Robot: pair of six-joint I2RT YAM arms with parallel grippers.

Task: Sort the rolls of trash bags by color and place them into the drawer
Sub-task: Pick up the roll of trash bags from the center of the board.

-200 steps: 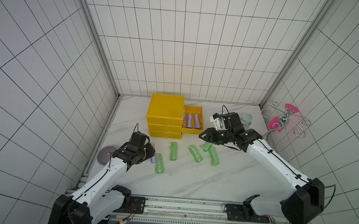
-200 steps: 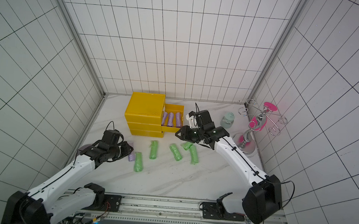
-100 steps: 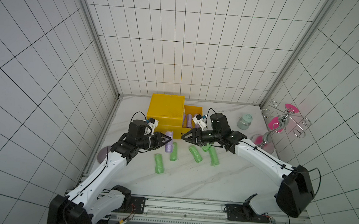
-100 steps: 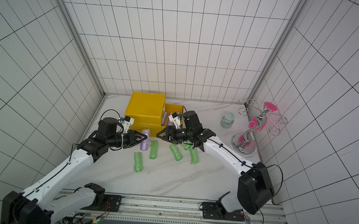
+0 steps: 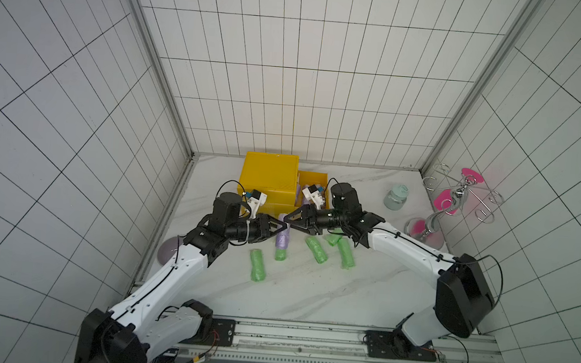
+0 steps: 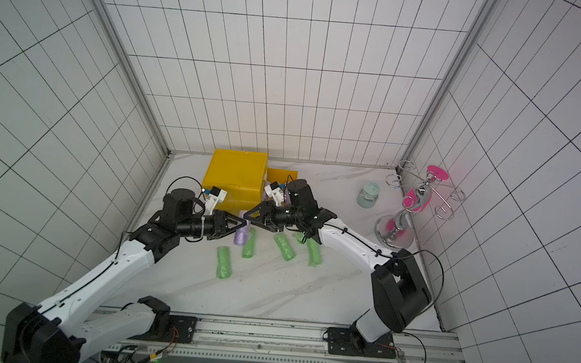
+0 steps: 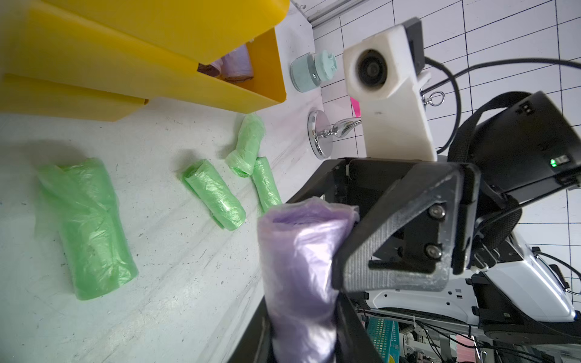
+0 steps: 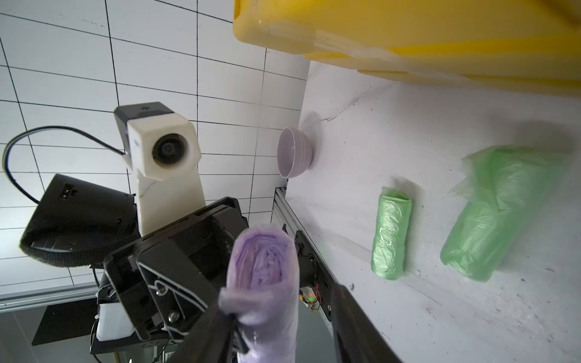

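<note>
A handover is in hand: the purple roll is clamped by the left gripper, and the right gripper is spread around it, not yet clamped. Right closure, then left release, is judged necessary next.

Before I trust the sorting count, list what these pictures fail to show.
- Open drawer: the right arm covers much of it in both top views; the left wrist view shows only a purple sliver, so no count.
- Right gripper: whether its fingers press the purple roll held by the left gripper; hard to judge from the angle of both wrist views.
- Yellow cabinet: shut drawers hide their contents.
</note>
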